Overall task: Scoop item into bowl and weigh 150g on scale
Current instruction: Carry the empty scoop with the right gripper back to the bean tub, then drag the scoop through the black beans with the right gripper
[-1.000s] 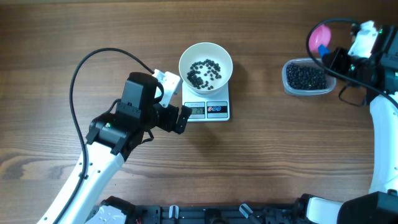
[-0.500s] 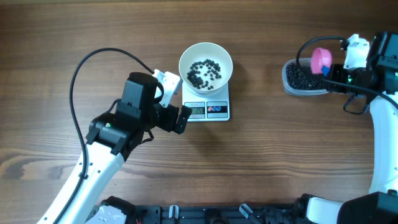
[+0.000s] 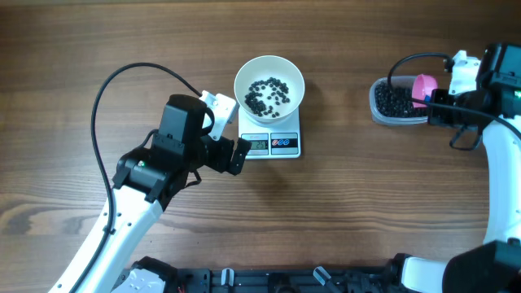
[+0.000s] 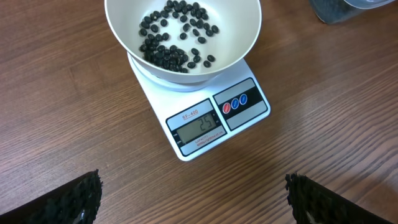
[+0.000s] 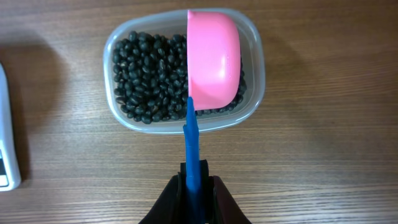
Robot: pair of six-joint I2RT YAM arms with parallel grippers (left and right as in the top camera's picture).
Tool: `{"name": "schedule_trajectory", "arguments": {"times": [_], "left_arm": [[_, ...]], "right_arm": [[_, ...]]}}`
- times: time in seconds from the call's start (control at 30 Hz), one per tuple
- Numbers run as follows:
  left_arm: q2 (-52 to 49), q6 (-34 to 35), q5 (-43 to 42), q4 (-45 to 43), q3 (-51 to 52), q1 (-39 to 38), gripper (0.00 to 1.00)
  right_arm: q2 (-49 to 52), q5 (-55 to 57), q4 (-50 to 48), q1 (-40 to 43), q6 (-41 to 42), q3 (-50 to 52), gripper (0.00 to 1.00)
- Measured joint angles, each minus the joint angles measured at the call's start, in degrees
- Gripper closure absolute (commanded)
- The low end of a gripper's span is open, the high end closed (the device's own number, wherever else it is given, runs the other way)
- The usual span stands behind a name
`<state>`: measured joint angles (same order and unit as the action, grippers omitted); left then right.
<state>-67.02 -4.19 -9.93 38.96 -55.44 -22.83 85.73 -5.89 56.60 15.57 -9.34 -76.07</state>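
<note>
Many beans beneath pink scoop

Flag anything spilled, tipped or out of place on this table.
Nothing stands out. The black beans lie only inside the bowl, which sits on the scale, and in the clear tub; none show on the table. The pink scoop is on edge over the tub, gripped by the right end effector.

Matt grained wood table; smooth glossy bowl; clear plastic tub; smooth pink plastic scoop.
</note>
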Motion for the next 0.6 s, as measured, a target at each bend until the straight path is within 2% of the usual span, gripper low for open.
{"name": "schedule_trajectory", "arguments": {"times": [0.6], "left_arm": [[0.0, 0.0, 0.0, 0.0, 0.0, 0.0, 0.0]], "right_arm": [[7.3, -0.1, -0.9, 0.0, -1.5, 0.0, 0.95]]}}
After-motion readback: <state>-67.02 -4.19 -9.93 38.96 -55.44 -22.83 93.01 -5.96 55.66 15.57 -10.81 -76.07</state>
